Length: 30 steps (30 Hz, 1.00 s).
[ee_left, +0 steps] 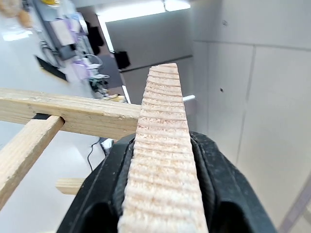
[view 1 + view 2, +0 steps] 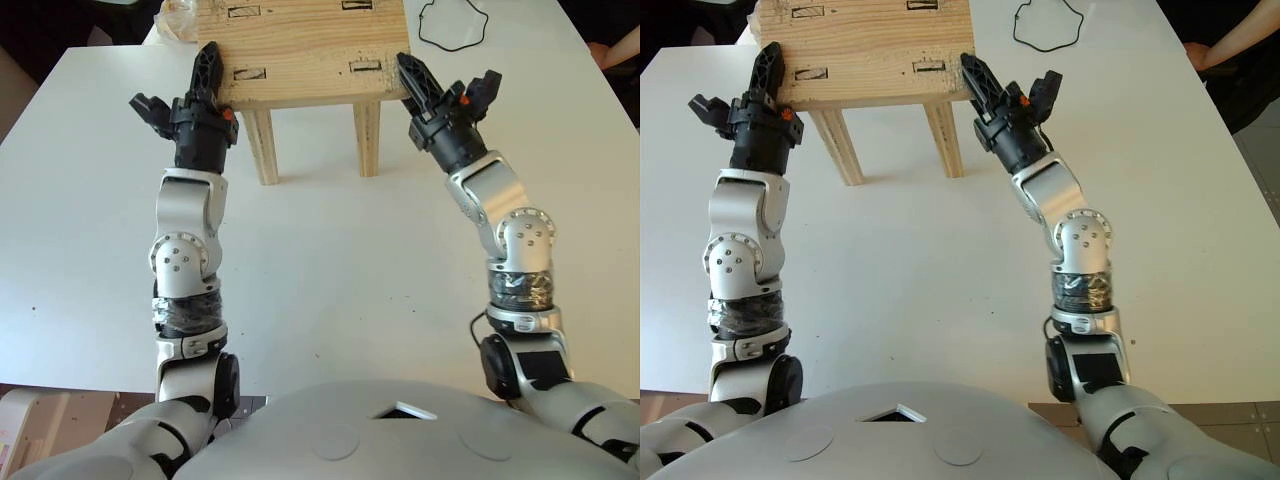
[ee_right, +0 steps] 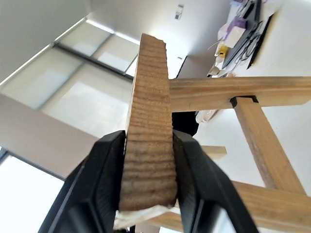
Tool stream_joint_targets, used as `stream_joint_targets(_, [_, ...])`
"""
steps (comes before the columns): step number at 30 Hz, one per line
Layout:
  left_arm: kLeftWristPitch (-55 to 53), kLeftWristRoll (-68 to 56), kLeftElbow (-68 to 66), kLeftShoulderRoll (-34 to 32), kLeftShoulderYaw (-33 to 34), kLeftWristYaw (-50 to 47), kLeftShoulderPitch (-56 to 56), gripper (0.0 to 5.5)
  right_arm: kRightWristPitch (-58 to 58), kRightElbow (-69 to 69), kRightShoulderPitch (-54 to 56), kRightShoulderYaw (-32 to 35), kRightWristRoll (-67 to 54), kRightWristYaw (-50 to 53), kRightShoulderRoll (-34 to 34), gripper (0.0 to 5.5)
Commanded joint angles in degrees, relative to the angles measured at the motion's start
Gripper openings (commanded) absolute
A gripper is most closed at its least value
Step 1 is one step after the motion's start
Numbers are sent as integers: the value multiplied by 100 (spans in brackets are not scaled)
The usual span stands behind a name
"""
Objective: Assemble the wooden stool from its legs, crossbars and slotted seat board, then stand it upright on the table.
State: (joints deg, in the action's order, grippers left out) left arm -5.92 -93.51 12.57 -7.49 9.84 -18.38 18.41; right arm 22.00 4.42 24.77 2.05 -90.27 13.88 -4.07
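Observation:
The wooden stool stands upright on the white table (image 2: 330, 270), its slotted seat board (image 2: 300, 40) on top and two front legs (image 2: 262, 145) showing beneath. My left gripper (image 2: 212, 75) is shut on the seat board's left edge. My right gripper (image 2: 412, 78) is shut on the right edge. In the left wrist view the board's end grain (image 1: 163, 160) sits clamped between the black fingers (image 1: 218, 179), with a crossbar (image 1: 73, 114) behind. The right wrist view has the board edge (image 3: 149, 121) pinched the same way, with a crossbar (image 3: 228, 92) and a leg (image 3: 260, 141) beyond.
A loop of black cable (image 2: 452, 25) lies on the table behind the stool to the right. A crumpled plastic bag (image 2: 178, 20) sits at the back left. A person's arm (image 2: 1230, 45) rests at the far right edge. Bare tabletop spreads in front of the stool.

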Motion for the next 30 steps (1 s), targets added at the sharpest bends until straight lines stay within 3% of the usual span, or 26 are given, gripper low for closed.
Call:
stream_joint_targets(1, [713,68,194,667,431,-3568,770,136,-1581,882,1147,911,-181,2856,1130,140])
stream_joint_targets(8, [99,355,-287,656,335,-3792,316,136,-1345,1177,459,732,331,3571,1276,130])
stream_joint_targets(14, [-579,585,-314,495,346,-3147,77,135,-962,1185,-254,572,717,3611,1244,130])
stream_joint_targets(17, [-761,645,-301,506,418,-2837,82,198,-785,1103,-441,447,1057,3413,1163,130])
stream_joint_targets(19, [-851,691,-319,518,485,-2766,102,241,-715,1061,-460,434,1239,3237,1144,185])
stream_joint_targets(27, [-1258,1026,-333,-89,919,-2548,575,374,-660,1288,47,715,2052,2635,827,312])
stream_joint_targets(30, [-1371,1018,-357,-342,1161,-2341,677,377,-600,1238,437,858,2663,2463,393,356])
